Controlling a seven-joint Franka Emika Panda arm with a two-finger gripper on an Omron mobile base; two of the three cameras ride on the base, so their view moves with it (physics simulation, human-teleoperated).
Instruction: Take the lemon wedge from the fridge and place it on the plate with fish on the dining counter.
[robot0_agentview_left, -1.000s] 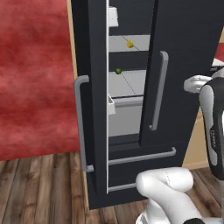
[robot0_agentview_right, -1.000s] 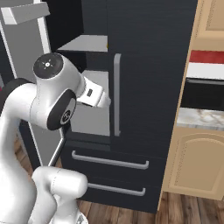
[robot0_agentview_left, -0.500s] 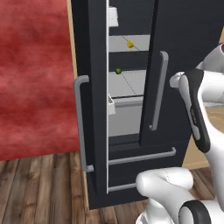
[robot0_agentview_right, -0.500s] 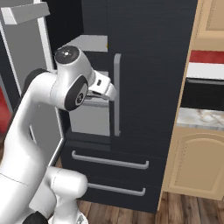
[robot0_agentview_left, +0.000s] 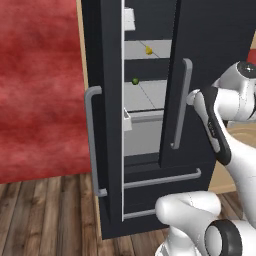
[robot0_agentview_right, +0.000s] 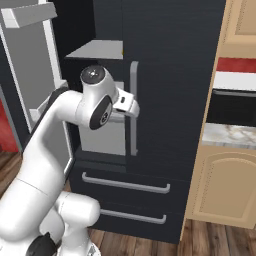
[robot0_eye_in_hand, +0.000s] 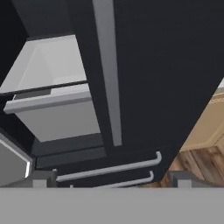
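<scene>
A red wall and brown wood floor frame the left base view, where the tall black fridge (robot0_agentview_left: 145, 120) stands with its left door swung open. On an upper pale grey shelf (robot0_agentview_left: 145, 52) lies the tiny bright yellow lemon wedge (robot0_agentview_left: 148, 50); a small round green ball (robot0_agentview_left: 135, 80) sits on the shelf below

In the right base view the white arm (robot0_agentview_right: 65, 125) bends before the closed right door, beside its long grey bar handle (robot0_agentview_right: 133, 107)

The hand view looks at a pale grey drawer bin (robot0_eye_in_hand: 52, 109); the tool (robot0_eye_in_hand: 111, 178) is spread fully wide, holding nothing
</scene>
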